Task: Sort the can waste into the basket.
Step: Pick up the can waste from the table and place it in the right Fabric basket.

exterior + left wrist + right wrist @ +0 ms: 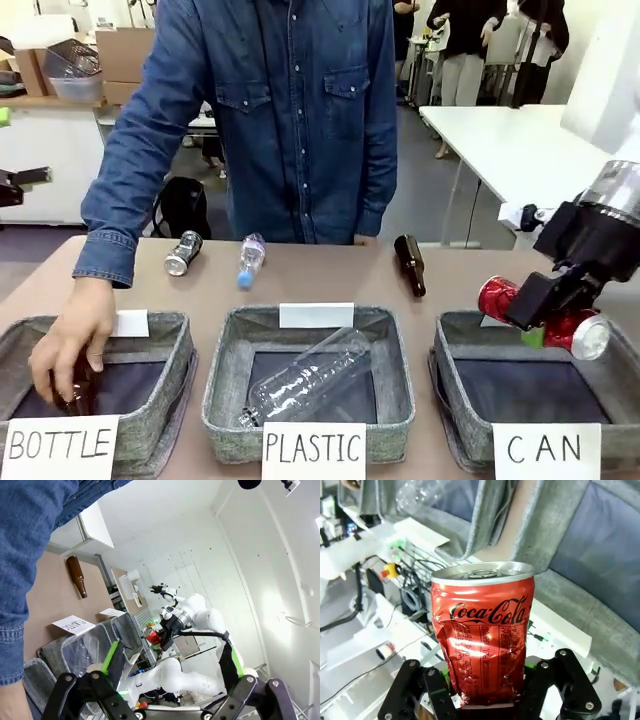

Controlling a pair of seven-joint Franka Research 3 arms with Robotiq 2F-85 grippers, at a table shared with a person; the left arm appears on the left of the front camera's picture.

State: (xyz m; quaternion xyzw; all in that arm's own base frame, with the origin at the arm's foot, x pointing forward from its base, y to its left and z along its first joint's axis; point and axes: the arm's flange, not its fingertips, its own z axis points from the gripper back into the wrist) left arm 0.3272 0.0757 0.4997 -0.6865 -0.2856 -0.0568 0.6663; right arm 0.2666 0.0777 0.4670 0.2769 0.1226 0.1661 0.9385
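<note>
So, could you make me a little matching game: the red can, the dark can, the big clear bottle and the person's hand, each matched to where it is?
Things:
1. red can
2. dark can
3. big clear bottle
4. person's hand

Places:
A. lying inside the PLASTIC basket
B. lying on the table
C. reaching into the BOTTLE basket
D. clamped in the right fingers, over the CAN basket far rim

Pairs: 1-D, 2-B, 3-A, 4-C.

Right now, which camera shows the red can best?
Right wrist view: the red can is close, lettering and dents clear. Front view: partly behind the jaws. Left wrist view: small, far off.
</note>
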